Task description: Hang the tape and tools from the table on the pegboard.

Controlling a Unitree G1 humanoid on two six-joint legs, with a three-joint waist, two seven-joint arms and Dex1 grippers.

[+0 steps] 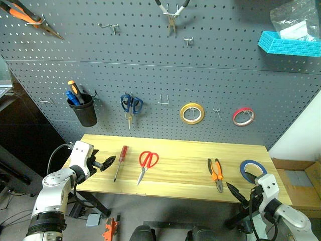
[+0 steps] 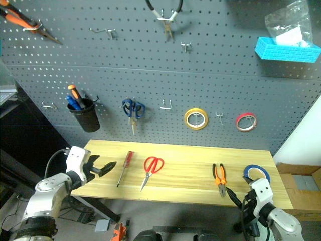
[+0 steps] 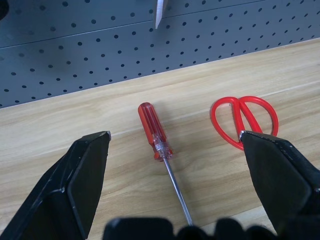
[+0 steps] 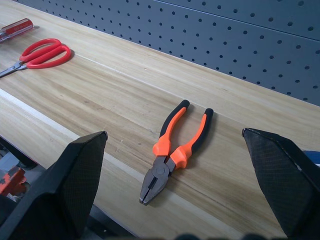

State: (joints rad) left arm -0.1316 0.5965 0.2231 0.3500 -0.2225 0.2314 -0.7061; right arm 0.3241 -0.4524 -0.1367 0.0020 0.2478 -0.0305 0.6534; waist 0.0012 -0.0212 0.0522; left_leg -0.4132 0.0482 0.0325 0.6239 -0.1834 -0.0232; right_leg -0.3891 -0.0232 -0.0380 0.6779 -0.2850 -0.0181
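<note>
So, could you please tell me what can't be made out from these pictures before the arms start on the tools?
- Blue tape: in the head views the right gripper covers its lower part; the right wrist view shows a sliver at the edge.
- Red scissors: blades hidden behind a left finger in the left wrist view.
- Black cup: its tools show handles alone.
- Blue tray: cut by the head views' edge; the bag's contents are unreadable.
</note>
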